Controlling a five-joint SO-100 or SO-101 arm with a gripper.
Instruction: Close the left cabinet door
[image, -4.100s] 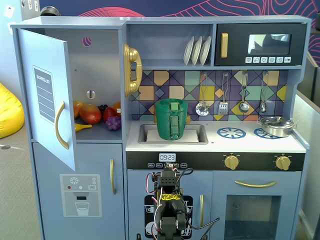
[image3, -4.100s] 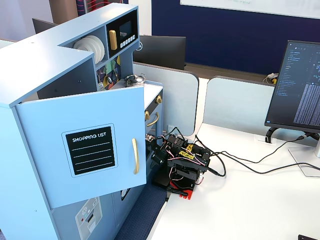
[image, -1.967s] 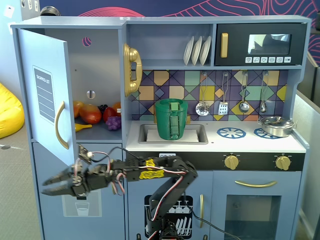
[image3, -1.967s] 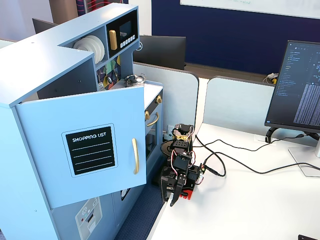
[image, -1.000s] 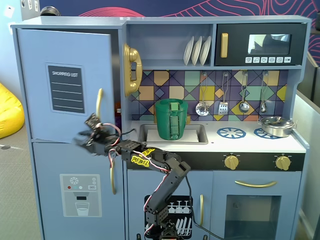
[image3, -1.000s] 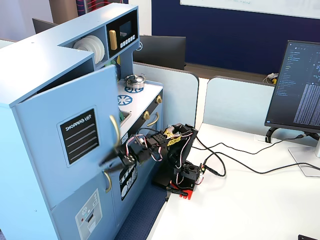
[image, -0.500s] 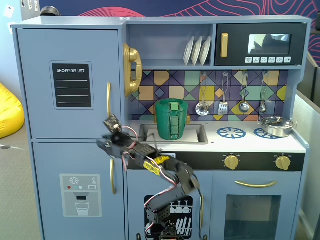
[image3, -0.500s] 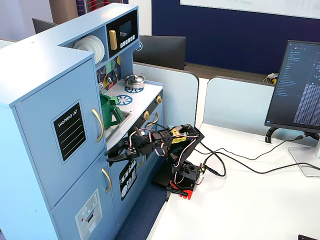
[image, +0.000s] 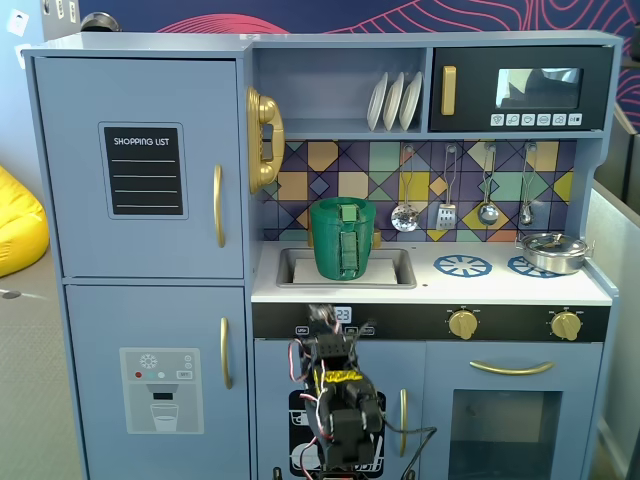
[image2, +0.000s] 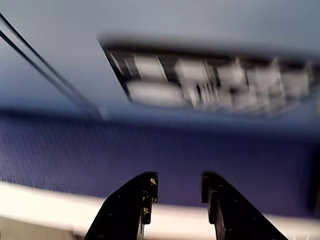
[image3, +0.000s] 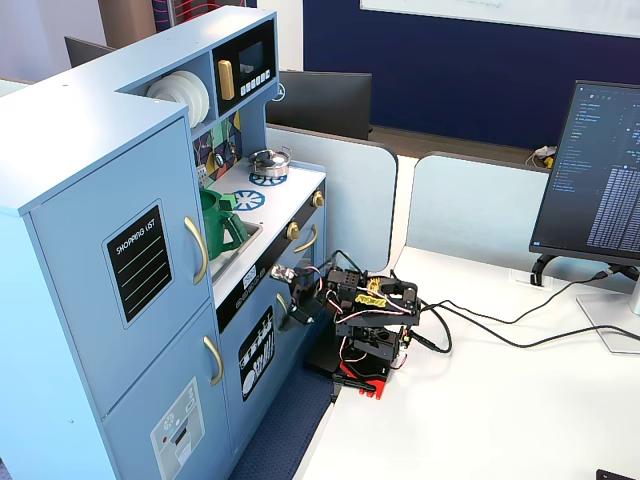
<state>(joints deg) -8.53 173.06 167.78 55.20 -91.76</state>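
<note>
The left cabinet door (image: 140, 165) is a light-blue panel with a black "SHOPPING LIST" label and a curved gold handle (image: 218, 205). It sits flush with the cabinet front in both fixed views (image3: 120, 270). My arm (image: 338, 400) is folded low in front of the lower middle cabinet, well right of and below that door. My gripper (image3: 289, 311) points down at the kitchen's base. In the wrist view the gripper (image2: 179, 182) has its two black fingers apart with nothing between them, over a blurred blue panel, a dark blue mat and a white table edge.
The blue door with the grey dispenser panel (image: 160, 385) is below the left door. A green pitcher (image: 342, 238) stands in the sink, a pot (image: 550, 250) is on the stove and the microwave (image: 520, 90) is at the top right. A monitor (image3: 600, 170) and cables lie on the white table (image3: 480, 410).
</note>
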